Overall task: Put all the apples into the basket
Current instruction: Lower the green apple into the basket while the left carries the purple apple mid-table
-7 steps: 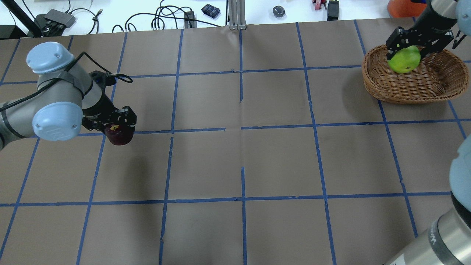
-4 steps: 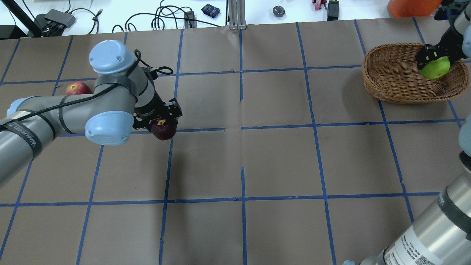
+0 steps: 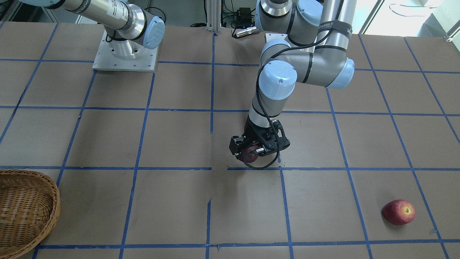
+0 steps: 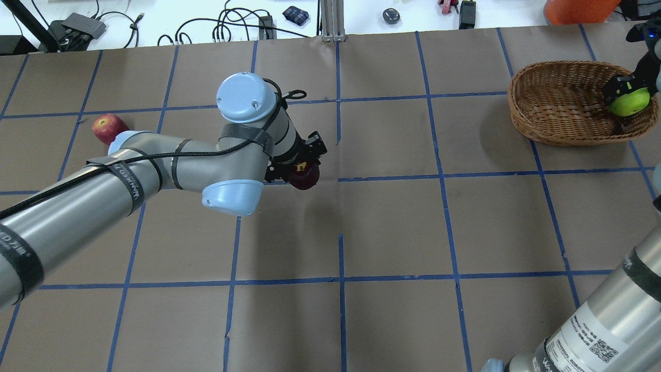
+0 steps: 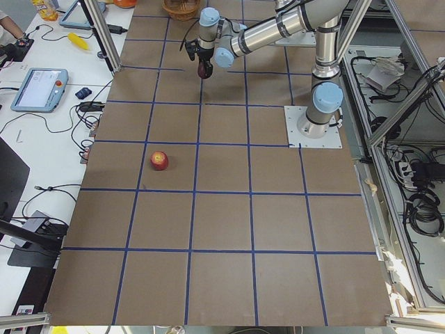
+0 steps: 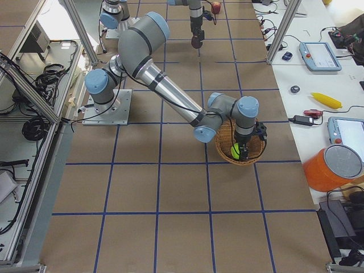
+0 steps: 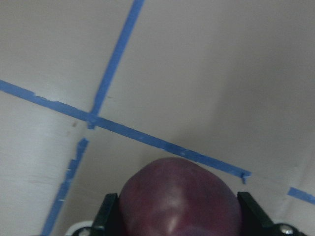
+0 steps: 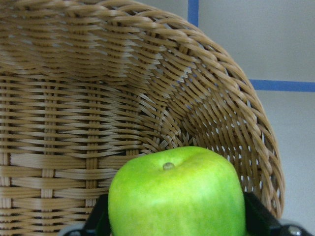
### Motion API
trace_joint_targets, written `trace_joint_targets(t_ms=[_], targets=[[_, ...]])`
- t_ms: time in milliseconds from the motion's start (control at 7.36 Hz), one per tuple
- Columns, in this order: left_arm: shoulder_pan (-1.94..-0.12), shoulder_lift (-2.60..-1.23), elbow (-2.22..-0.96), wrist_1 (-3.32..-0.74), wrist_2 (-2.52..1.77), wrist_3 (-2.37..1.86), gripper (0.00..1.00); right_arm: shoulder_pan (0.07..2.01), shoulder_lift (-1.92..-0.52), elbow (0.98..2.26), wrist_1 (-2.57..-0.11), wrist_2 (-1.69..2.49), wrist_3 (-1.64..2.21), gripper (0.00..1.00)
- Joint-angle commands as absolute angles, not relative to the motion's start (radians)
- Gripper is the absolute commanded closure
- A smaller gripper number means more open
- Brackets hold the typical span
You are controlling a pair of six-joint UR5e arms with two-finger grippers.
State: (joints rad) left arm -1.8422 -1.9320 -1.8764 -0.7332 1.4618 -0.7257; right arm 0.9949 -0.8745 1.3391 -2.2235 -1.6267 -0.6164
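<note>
My left gripper (image 4: 302, 172) is shut on the dark maroon apple (image 4: 304, 177) and holds it above the table near the middle; the apple also shows in the front view (image 3: 249, 154) and the left wrist view (image 7: 179, 196). My right gripper (image 4: 627, 95) is opening to release the lime green apple (image 4: 630, 102) inside the right end of the wicker basket (image 4: 552, 103). In the right wrist view the green apple (image 8: 177, 196) sits low against the basket wall (image 8: 98, 98). The red apple (image 4: 105, 127) lies alone on the table at the far left.
Brown paper with a blue tape grid covers the table. Cables, boxes and small items lie beyond its far edge, and an orange object (image 4: 576, 10) stands behind the basket. The basket sits at the table's far right corner (image 3: 25, 208).
My left arm has carried the maroon apple rightward, toward the table's middle, uncovering the red apple. My right gripper has moved the green apple from the basket's left side to its right end.
</note>
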Motion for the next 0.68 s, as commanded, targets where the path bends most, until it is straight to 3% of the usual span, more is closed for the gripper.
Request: trace_joint_targets(t_ms=[0, 136, 272, 408, 544], targets=[[-1.91, -2.002, -1.861, -0.64, 1.437, -0.874, 0.54, 0.994, -0.88, 1.338, -2.217, -1.623, -0.614, 0.0], [-1.91, -2.029, -1.861, -0.6, 1.439, -0.893, 0.53, 1.003, -0.891, 1.336, -2.201, -1.628, -0.612, 0.0], [-1.91, -2.049, -1.862, -0.6, 1.446, -0.887, 0.22, 1.011, -0.931, 1.333, -2.142, -1.626, -0.612, 0.0], [-1.908, -2.052, -1.861, -0.607, 1.444, -0.865, 0.0, 1.041, -0.992, 1.333, -2.062, -1.626, -0.604, 0.0], [-1.902, -2.04, -1.856, -0.609, 1.447, -0.82, 0.0, 1.066, -1.03, 1.335, -1.98, -1.623, -0.592, 0.0]])
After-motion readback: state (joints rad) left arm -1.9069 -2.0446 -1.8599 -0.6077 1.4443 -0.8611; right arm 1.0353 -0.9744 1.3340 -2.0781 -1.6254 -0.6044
